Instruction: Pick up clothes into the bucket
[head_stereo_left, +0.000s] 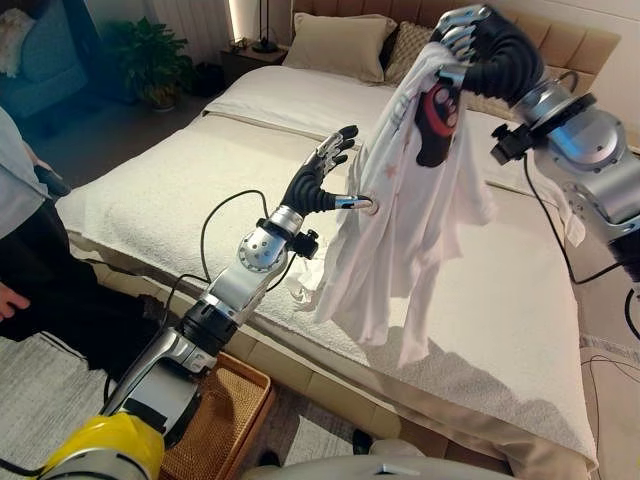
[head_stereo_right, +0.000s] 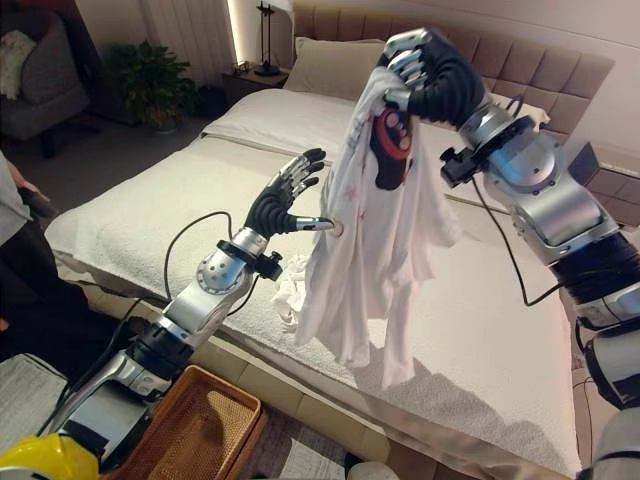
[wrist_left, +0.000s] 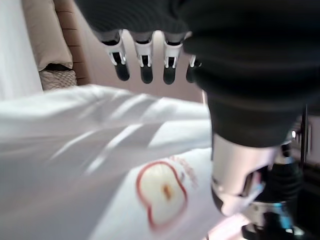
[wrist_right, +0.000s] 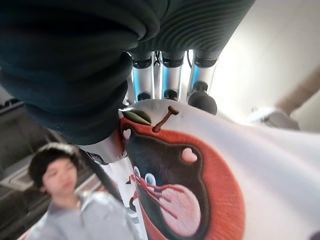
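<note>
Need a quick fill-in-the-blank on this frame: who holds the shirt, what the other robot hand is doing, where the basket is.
1. The white shirt hangs from the ____ robot hand, lifted above the bed.
2. The left robot hand has its fingers spread, with its ____ touching the shirt's side.
3. The wicker basket stands on the ____ beside the bed.

Missing words: right; thumb; floor

Both silver-grey arms are wearing dark ribbed covers over wrist and hand-back. Past each cover, the left hand (head_stereo_left: 318, 183) and right hand (head_stereo_left: 472, 42) are showing silver fingers ending in dark tips.
</note>
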